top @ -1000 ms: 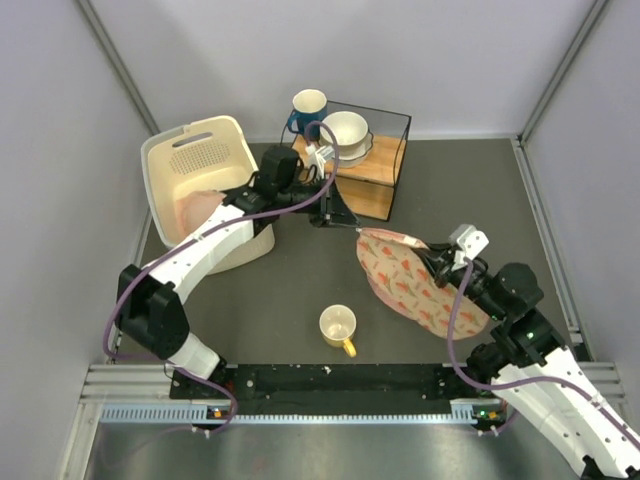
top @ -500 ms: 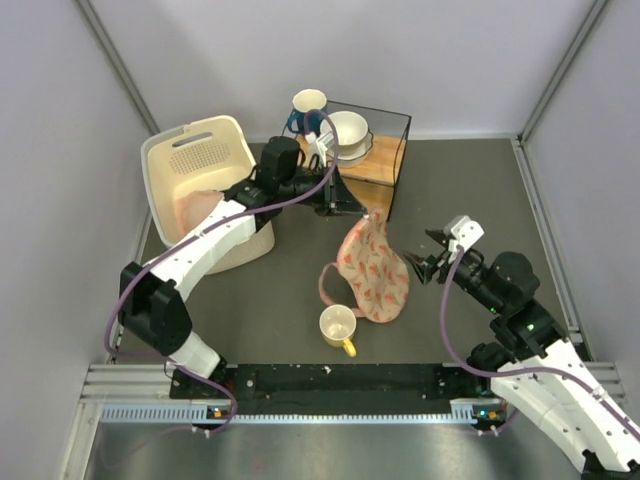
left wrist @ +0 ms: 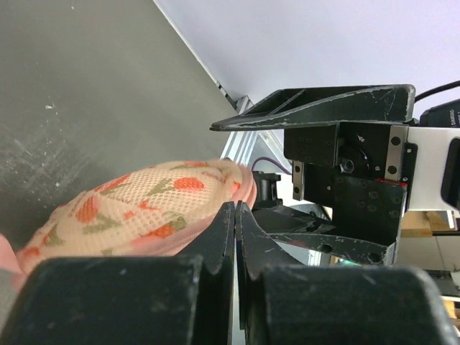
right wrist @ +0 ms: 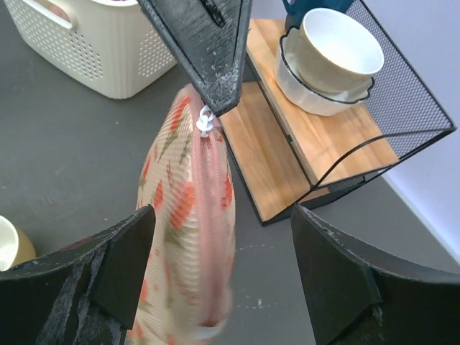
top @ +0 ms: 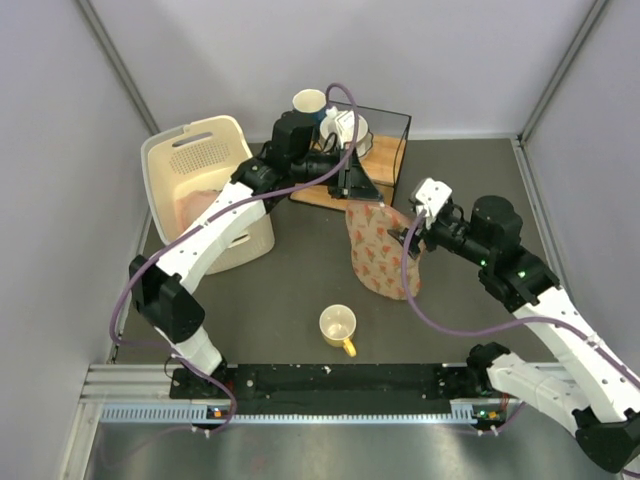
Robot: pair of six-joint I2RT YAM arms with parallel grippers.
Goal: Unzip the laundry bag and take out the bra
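One peanut-shaped laundry bag (top: pixel 378 250) of beige-pink cloth with small red-orange prints and pink edge trim hangs lengthways above the dark grey table (top: pixel 300 270), near its middle; whether its lower end touches the surface I cannot tell. Its top edge is pinched by the left gripper (top: pixel 350 196), whose black fingers (left wrist: pixel 215 237) are pressed together on the pink trim, with a small white zip pull (right wrist: pixel 205 122) dangling just under the fingertips. The right gripper (top: pixel 412 240) sits level with the bag's right edge, its fingers (right wrist: pixel 122 266) spread wide apart with the hanging cloth framed between them in the wrist view, and I cannot tell whether either finger touches it. A soft pale peach-pink bra (top: pixel 195 207), crumpled to a lump, lies inside the cream perforated plastic basket (top: pixel 200 145) at the left of the table, well apart from the bag. Just behind the bag stands a black wire-frame box with a wooden floor (top: pixel 385 160), holding stacked white ceramic bowls (right wrist: pixel 330 54), and a dark blue mug with a white inside (top: pixel 309 103) stands at its far left corner. Nearer the arms' bases, a yellow mug (top: pixel 338 327) stands upright on the table, close to the bag's lower end but not touching it
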